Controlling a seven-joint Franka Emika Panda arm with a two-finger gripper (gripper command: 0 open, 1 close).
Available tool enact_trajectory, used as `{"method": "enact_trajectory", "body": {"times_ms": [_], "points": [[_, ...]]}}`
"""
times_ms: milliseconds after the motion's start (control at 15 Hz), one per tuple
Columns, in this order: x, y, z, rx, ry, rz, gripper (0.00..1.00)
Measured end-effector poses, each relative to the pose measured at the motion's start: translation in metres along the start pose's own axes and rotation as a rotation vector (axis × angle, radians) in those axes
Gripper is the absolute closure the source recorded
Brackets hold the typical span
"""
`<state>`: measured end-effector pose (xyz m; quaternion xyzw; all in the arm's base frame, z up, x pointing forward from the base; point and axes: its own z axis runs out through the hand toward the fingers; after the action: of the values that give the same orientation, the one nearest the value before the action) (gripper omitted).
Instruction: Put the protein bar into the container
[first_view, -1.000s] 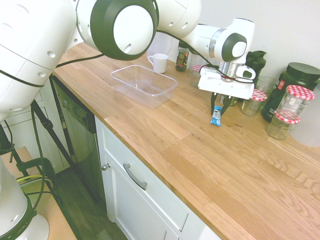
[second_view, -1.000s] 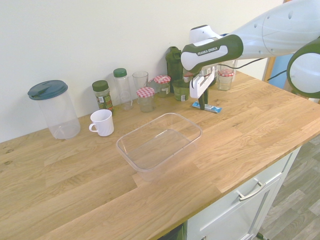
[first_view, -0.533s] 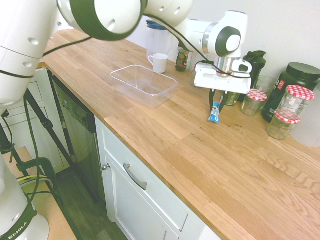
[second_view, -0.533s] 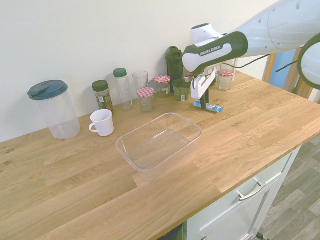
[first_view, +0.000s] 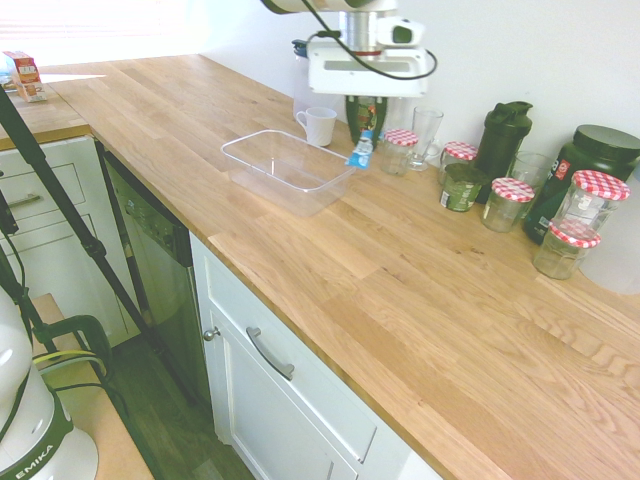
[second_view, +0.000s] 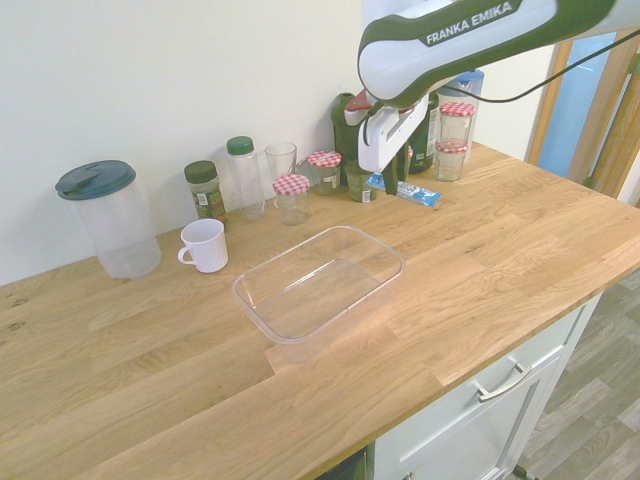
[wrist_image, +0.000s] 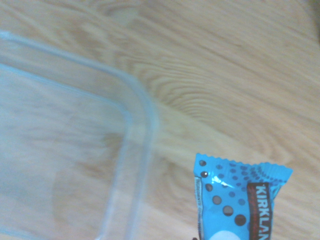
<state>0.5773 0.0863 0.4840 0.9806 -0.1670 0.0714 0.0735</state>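
The protein bar, in a bright blue wrapper, hangs in the air with my gripper shut on its upper end. It hovers just beside the far-right corner of the container, a clear shallow plastic tub standing empty on the wooden counter. From the other side the protein bar sticks out sideways from the gripper, behind and to the right of the container. In the wrist view the protein bar sits just outside the rounded rim of the container.
A white mug stands behind the tub. Jars with red-checked lids, a drinking glass, spice bottles and a dark shaker bottle line the wall. A big clear jug stands at the far end.
The gripper finished shutting on the bar, lifted it off the counter, and carried it from beside the jars to the edge of the tub.
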Motion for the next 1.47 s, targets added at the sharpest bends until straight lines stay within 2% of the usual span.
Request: {"method": "enact_trajectory", "body": {"times_ms": [200,400,733,1200,1467], "points": [[-0.074,-0.051,0.008,-0.028,0.002,-0.054,1.0],[-0.105,-0.085,0.012,-0.04,0.013,-0.101,1.0],[-0.103,-0.107,0.018,-0.049,0.026,-0.119,1.0],[-0.099,-0.162,0.029,-0.07,0.027,-0.158,1.0],[-0.1,-0.167,0.043,-0.085,0.011,-0.168,1.0]]}}
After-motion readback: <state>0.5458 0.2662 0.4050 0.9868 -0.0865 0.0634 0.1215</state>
